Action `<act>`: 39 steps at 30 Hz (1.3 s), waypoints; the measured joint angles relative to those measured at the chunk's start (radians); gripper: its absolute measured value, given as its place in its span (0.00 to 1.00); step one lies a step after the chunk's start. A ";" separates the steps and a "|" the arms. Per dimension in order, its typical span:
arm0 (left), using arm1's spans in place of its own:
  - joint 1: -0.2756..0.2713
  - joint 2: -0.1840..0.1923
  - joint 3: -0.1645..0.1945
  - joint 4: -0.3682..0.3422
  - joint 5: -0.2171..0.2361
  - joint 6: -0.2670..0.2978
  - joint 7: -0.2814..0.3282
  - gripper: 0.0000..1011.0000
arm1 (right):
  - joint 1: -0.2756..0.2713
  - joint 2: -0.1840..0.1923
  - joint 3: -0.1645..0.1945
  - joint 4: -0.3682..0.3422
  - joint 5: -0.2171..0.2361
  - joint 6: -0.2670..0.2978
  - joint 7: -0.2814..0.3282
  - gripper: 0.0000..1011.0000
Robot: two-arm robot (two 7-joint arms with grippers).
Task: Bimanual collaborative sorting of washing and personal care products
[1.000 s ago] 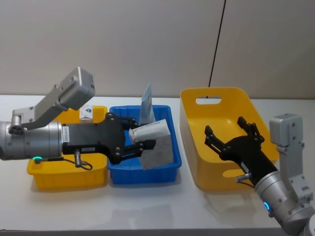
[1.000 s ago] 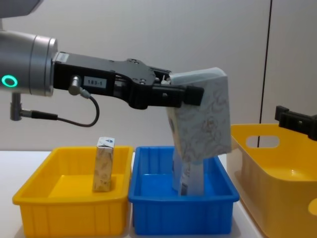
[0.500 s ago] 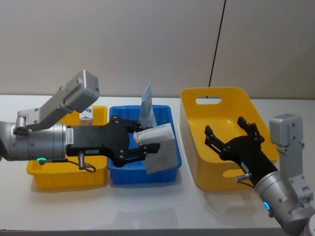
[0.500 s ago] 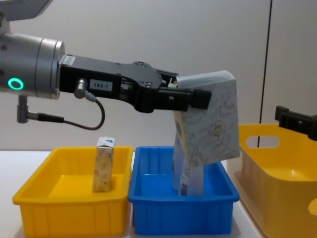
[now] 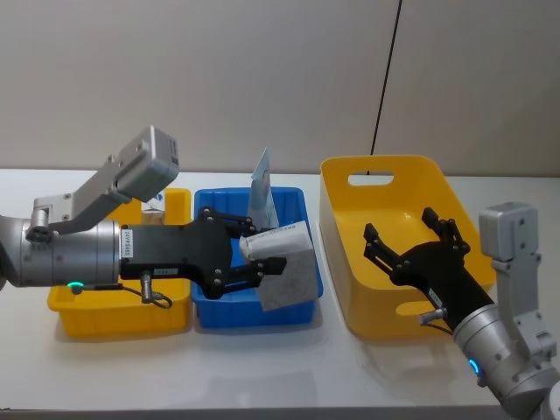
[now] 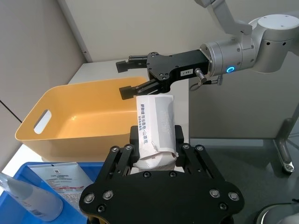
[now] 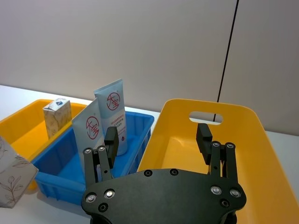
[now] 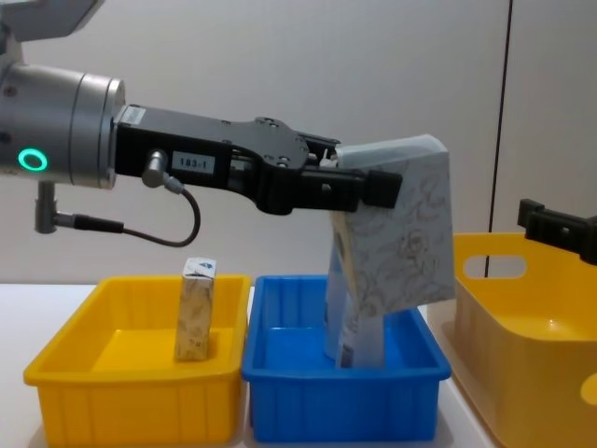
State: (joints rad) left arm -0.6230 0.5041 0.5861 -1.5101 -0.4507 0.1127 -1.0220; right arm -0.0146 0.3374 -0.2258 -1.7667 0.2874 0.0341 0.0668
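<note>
My left gripper (image 5: 261, 254) is shut on a pack with beige mottled print (image 5: 284, 267) and holds it in the air above the right half of the blue tray (image 5: 214, 311). The chest view shows the pack (image 8: 401, 233) hanging tilted from the gripper (image 8: 378, 187). Two light-blue pouches (image 7: 113, 114) stand upright in that tray. A small mottled carton (image 8: 195, 322) stands in the yellow tray (image 8: 121, 397). My right gripper (image 5: 411, 245) hovers open over the large yellow basket (image 5: 350, 289), with nothing between its fingers (image 7: 110, 140).
The yellow tray, blue tray and large yellow basket stand side by side from left to right on a white table (image 5: 289, 376). A plain wall rises close behind them. Bare table lies in front of the containers.
My left gripper has carried the mottled pack a little to the right, toward the basket. The right arm has not moved.
</note>
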 joint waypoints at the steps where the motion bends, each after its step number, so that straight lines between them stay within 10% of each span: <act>1: 0.000 0.000 0.000 0.000 0.000 0.000 0.000 0.36 | 0.000 0.000 0.000 0.000 0.000 0.000 0.000 0.99; 17: -0.001 -0.001 0.002 0.001 -0.001 -0.001 -0.002 0.36 | 0.004 0.010 0.002 0.004 0.006 -0.010 0.032 0.99; 39: -0.001 -0.001 0.003 0.001 0.000 -0.001 -0.002 0.36 | 0.030 0.133 0.021 0.018 0.128 -0.073 0.326 0.99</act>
State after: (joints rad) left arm -0.6245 0.5028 0.5887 -1.5087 -0.4512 0.1114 -1.0241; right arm 0.0157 0.4699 -0.2048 -1.7485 0.4156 -0.0387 0.3932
